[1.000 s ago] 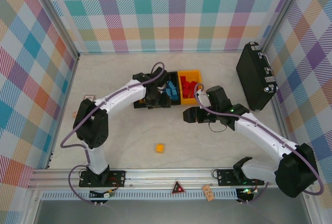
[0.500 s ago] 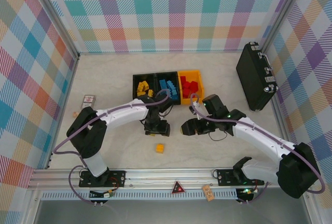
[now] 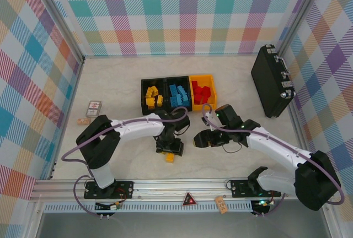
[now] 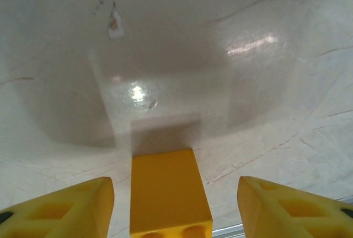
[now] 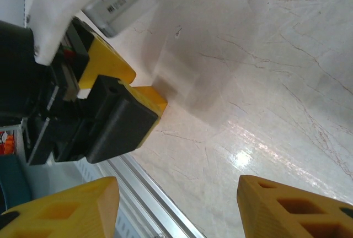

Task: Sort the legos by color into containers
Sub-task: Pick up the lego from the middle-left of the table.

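Since it left bins [image 3: 166, 79] — left pincer [image 3: 170, 152] | straddles yellow brick [image 4: 170, 191] | jaws apart

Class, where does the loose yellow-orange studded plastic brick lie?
In the top view the brick lies on the table near the front rail, between the open fingers of the left gripper.

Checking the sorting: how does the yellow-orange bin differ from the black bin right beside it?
The yellow-orange bin holds red bricks; the middle black bin holds blue bricks. The yellow-orange bin ends the row on the right; the middle black bin sits between two others. Both are small, rectangular and open-topped.
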